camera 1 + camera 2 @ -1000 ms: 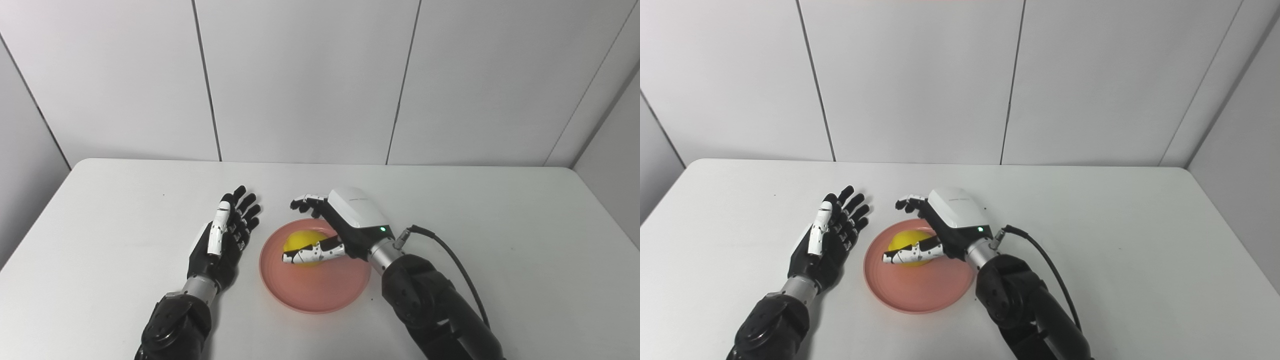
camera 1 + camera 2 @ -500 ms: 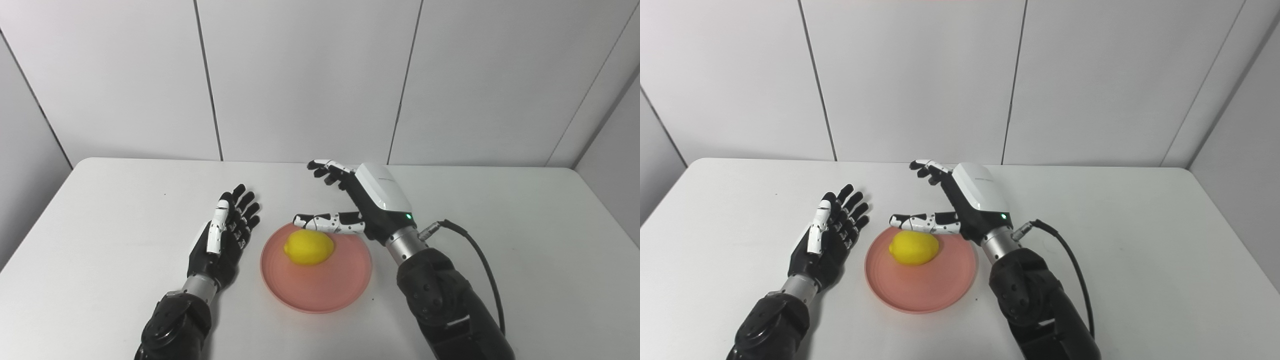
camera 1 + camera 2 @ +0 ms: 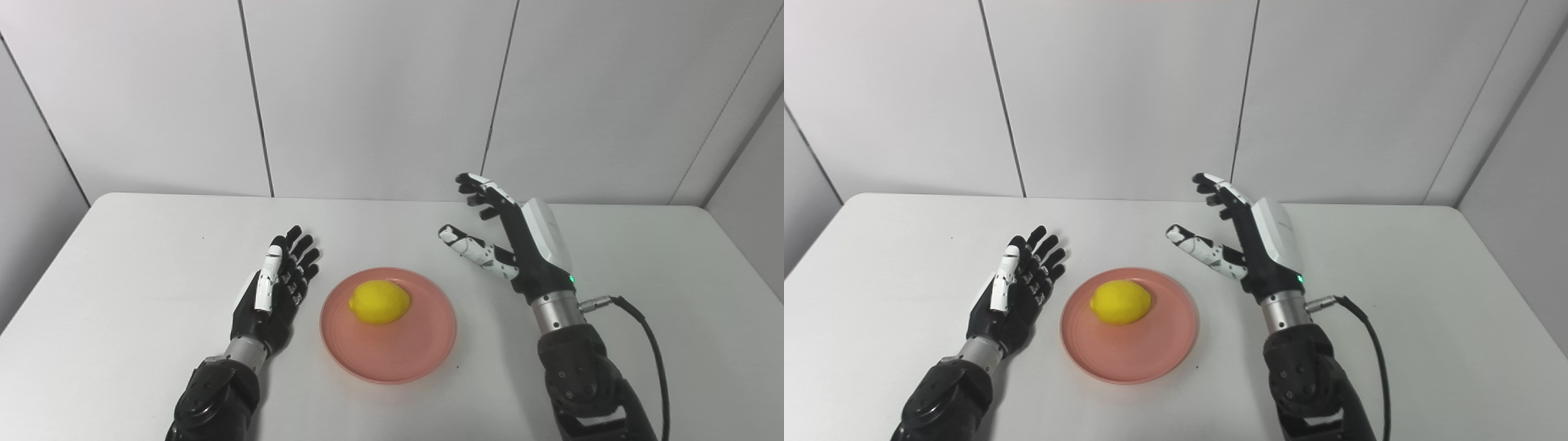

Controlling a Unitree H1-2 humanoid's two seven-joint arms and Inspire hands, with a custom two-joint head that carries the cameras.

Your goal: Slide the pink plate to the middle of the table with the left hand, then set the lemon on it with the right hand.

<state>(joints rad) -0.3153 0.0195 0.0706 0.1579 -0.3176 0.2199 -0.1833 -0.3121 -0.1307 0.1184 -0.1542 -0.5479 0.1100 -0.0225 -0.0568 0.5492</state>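
Observation:
The pink plate [image 3: 392, 352] lies near the middle of the white table. A yellow lemon [image 3: 379, 302] rests on the plate's far half, free of any hand. My right hand [image 3: 520, 242] is raised to the right of the plate, open, fingers spread and pointing up and away, holding nothing. My left hand [image 3: 275, 288] lies open just left of the plate, palm turned toward it, fingers straight, a small gap from the rim.
The white table [image 3: 643, 294] has a rear edge against grey wall panels [image 3: 367, 92]. A black cable [image 3: 649, 343] loops from the right wrist over the table's right part.
My right hand let go of the lemon, lifted off it and swung up and to the right, away from the plate. The lemon stays on the plate. The left hand has not moved.

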